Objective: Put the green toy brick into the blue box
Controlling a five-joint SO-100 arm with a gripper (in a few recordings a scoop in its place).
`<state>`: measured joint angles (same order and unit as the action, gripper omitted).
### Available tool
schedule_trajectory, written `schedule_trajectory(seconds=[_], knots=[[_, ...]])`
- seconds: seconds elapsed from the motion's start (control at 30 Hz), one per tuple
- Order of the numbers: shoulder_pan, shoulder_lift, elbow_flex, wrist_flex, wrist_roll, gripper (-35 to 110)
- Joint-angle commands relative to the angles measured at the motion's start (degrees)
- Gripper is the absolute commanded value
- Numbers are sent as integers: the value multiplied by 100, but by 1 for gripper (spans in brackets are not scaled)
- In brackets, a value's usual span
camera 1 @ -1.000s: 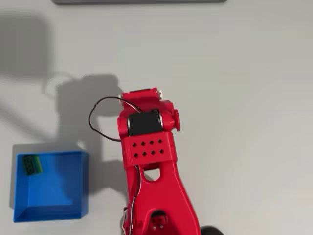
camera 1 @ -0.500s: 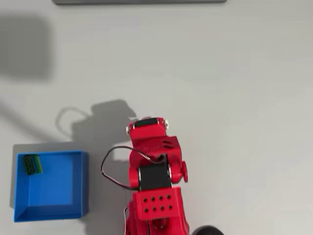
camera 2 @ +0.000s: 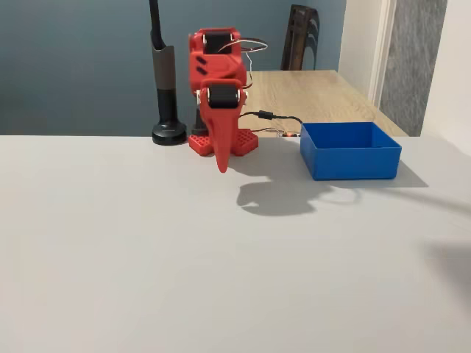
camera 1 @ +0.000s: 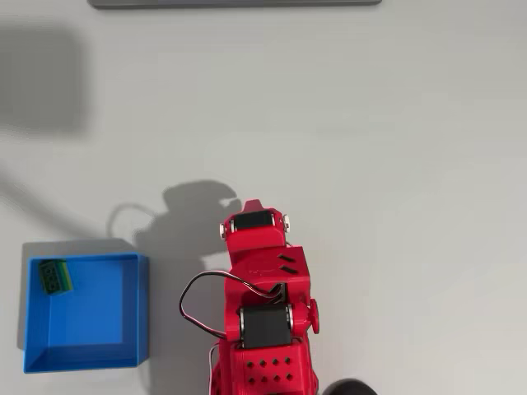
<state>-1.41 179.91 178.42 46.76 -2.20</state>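
Here we start from the near side of the fixed view, where the pale grey table (camera 2: 184, 272) stretches bare toward us, crossed only by the arm's soft shadow. Farther in, the red arm (camera 2: 217, 81) stands folded over its base, and its gripper (camera 2: 222, 163) hangs straight down with the tip above the table, not touching it. The two fingers look pressed together into one narrow point with nothing between them, so we read the hand as clenched and empty. To the right of the arm in this view sits the blue box (camera 2: 350, 151), flat on the table and well apart from the gripper.

Looking down in the overhead view, we see the arm (camera 1: 262, 313) rising from the bottom edge, a black cable looping off its left side. The box (camera 1: 136, 309) lies to its left, near the lower left corner of the picture. The green brick (camera 1: 55, 276) rests inside the box, on the floor, tucked into the upper left corner close to both walls, studs up.

Beyond the arm in the fixed view stands a black post (camera 2: 165, 88) on a round foot, then a wooden table (camera 2: 316, 92) and a dark chair (camera 2: 302, 37) against the blue-grey wall.
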Motion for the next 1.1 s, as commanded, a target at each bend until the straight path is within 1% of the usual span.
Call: schedule_trajectory(seconds=[0.0, 0.4, 1.07], knots=[[35, 202, 26, -62, 53, 0], [18, 659, 105, 132, 62, 0], [9, 686, 105, 132, 53, 0]])
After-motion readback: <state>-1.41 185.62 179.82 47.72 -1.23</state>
